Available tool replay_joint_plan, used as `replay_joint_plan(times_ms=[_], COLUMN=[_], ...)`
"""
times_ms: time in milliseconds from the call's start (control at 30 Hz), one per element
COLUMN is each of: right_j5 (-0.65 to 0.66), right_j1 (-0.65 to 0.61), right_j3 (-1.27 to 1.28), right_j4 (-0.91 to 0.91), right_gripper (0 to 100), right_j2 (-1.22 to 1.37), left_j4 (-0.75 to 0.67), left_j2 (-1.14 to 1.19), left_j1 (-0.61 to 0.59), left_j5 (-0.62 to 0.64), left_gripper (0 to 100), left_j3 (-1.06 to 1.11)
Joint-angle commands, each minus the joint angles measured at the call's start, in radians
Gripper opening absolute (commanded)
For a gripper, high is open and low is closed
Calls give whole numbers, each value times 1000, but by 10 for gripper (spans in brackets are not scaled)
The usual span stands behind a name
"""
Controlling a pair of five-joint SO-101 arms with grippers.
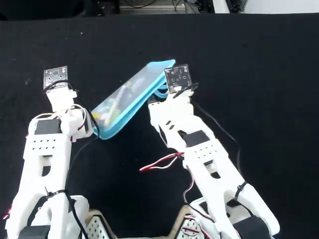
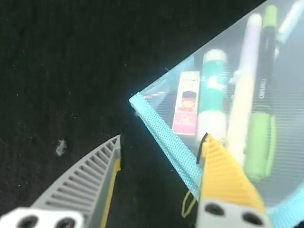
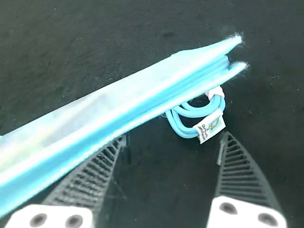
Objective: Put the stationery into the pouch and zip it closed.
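A light-blue pouch (image 1: 130, 97) with a clear window lies slantwise between the two arms on the black table. Through the window I see the stationery (image 2: 213, 90): a glue stick, a small eraser, a pale pen and a green marker. My left gripper (image 2: 161, 137) is open at the pouch's near corner; its yellow finger (image 2: 223, 175) rests over the blue mesh edge (image 2: 156, 128) and its grey finger sits off the pouch. My right gripper (image 3: 174, 137) is open at the far end. The blue zip-pull cord (image 3: 192, 118) with its tag hangs between its fingertips.
Black cloth covers the table (image 1: 259, 74), with free room to the right and behind the pouch. Loose red and white wires (image 1: 159, 162) hang beside the right arm. The table's far edge runs along the top of the high view.
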Motion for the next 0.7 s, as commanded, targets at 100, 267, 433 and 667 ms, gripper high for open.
replay_joint_plan(times_ms=[100,267,433,667], right_j5=[0,0,0,0], right_j1=[63,92,130,130], right_j3=[-10,-10,-16,-16], right_j4=[-29,-29,-31,-31], right_gripper=[289,289,289,289], right_j2=[2,-1,1,-1], left_j4=[-5,23,210,236], left_j2=[-5,-17,-12,43], left_j1=[28,62,-82,-25], left_j5=[-3,-55,-203,-358], left_gripper=[266,266,266,266], left_j3=[-4,8,-154,-142])
